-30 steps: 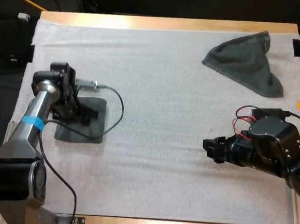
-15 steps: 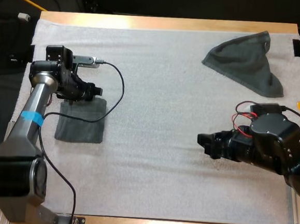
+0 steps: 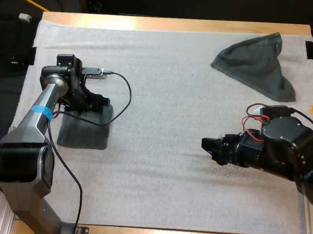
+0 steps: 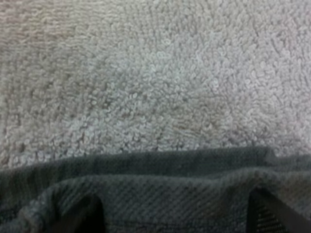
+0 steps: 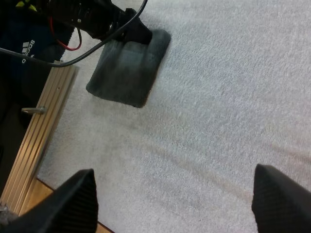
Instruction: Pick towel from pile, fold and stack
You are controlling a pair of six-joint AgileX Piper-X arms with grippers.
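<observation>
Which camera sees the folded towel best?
The right wrist view: the folded towel lies almost whole there, with the left gripper at one corner. In the high view that gripper covers its far edge. The left wrist view is pressed up close to one edge.

A white mat covers the wooden table.

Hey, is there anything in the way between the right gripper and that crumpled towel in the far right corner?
Nothing visible. Only bare mat lies between the right gripper and the crumpled towel; the folded towel sits far off at the left.
</observation>
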